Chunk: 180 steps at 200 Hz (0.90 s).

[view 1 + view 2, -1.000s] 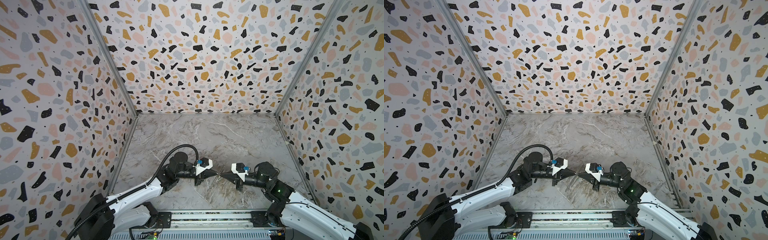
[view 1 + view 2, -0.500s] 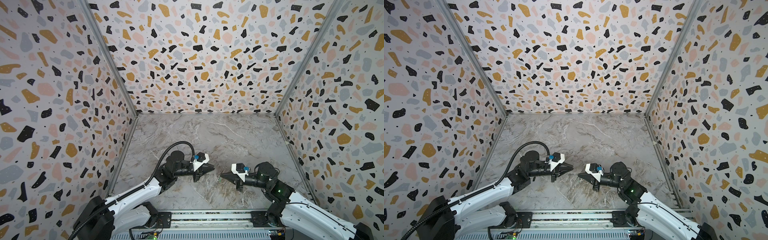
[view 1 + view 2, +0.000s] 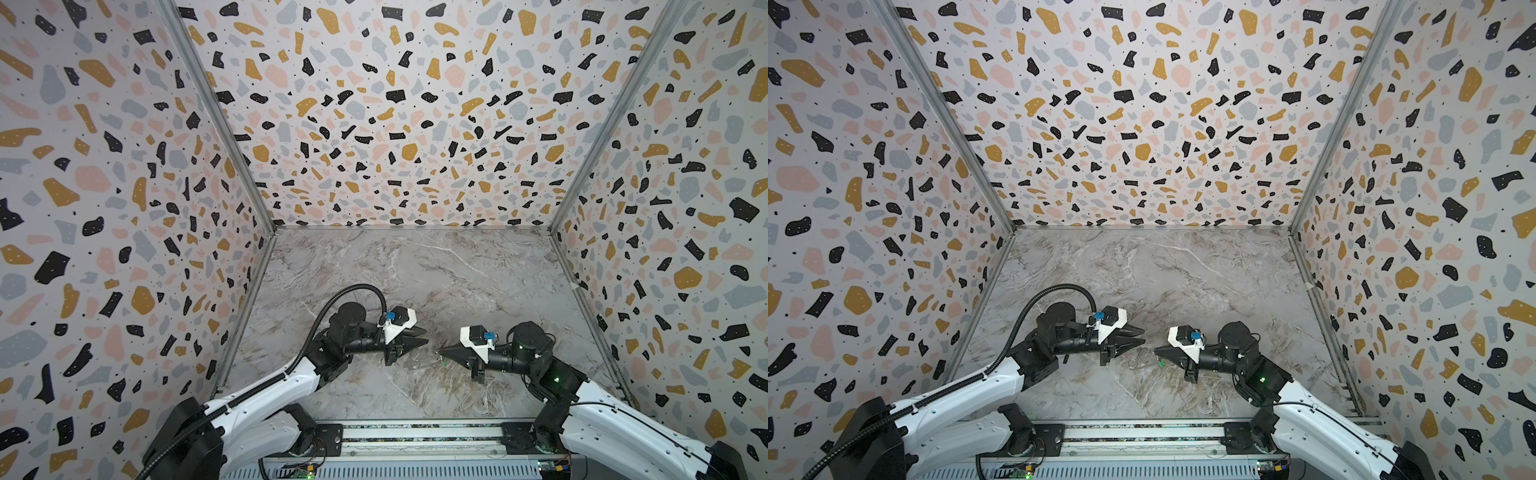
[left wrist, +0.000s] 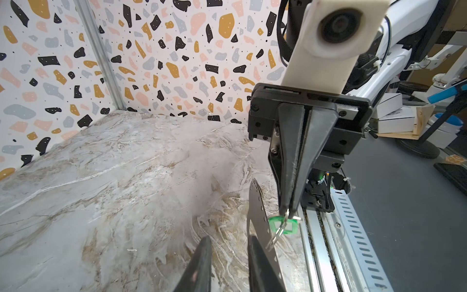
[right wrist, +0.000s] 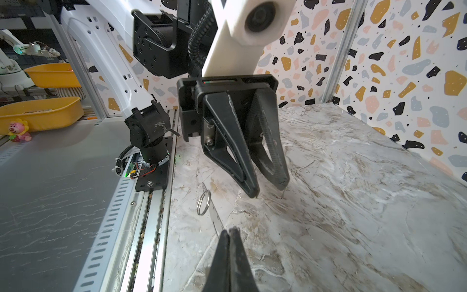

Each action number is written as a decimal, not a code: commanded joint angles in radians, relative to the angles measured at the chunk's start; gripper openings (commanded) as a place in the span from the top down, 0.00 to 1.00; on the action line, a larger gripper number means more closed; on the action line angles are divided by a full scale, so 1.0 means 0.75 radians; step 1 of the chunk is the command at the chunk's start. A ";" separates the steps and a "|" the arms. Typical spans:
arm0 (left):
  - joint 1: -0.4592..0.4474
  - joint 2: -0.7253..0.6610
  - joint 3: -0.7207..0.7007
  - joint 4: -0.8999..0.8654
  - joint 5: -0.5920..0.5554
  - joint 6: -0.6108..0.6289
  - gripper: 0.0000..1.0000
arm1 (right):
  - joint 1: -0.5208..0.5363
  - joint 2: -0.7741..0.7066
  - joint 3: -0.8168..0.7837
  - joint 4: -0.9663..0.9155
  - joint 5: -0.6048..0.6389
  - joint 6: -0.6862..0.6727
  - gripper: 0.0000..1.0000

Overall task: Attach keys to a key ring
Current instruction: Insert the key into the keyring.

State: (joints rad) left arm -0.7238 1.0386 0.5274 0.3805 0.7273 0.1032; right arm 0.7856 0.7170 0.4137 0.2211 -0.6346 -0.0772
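dangling at closed right claw (image 4: 289,211) tip: green key (image 4: 284,226), ring (image 5: 203,202) just beside.

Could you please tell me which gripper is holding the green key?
The right gripper: its jaws are shut on the key at its tips, while the left gripper stands open and empty.

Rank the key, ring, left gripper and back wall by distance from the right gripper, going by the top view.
1. key: pinched at the right gripper's tip.
2. ring: dangling between the two grippers.
3. left gripper: facing the right one, tip to tip. Too close to call against the ring.
4. back wall: far behind everything.
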 commanded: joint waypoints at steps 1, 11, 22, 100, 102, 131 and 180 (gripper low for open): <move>-0.002 -0.022 -0.014 0.028 0.070 0.034 0.73 | 0.004 0.008 0.074 0.009 -0.025 -0.018 1.00; -0.005 -0.019 -0.014 0.036 0.090 0.037 0.72 | 0.004 0.015 0.077 0.010 -0.026 -0.023 1.00; -0.012 -0.011 -0.010 0.035 0.103 0.046 0.71 | 0.004 0.020 0.080 0.016 -0.029 -0.022 1.00; -0.082 0.079 0.049 -0.075 0.147 0.137 0.71 | 0.003 0.037 0.092 0.029 -0.037 -0.024 1.00; -0.082 0.079 0.049 -0.079 0.147 0.139 0.71 | 0.003 0.038 0.091 0.030 -0.037 -0.024 1.00; -0.088 0.089 0.059 -0.083 0.132 0.145 0.71 | 0.002 0.046 0.091 0.035 -0.045 -0.023 1.00; -0.096 0.103 0.074 -0.070 0.122 0.145 0.71 | 0.003 0.061 0.085 0.060 -0.058 -0.016 1.00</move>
State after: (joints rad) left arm -0.7879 1.1069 0.5457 0.3050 0.8074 0.1978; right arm 0.7856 0.7654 0.4324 0.2207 -0.6579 -0.0879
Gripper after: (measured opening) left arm 0.289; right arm 0.042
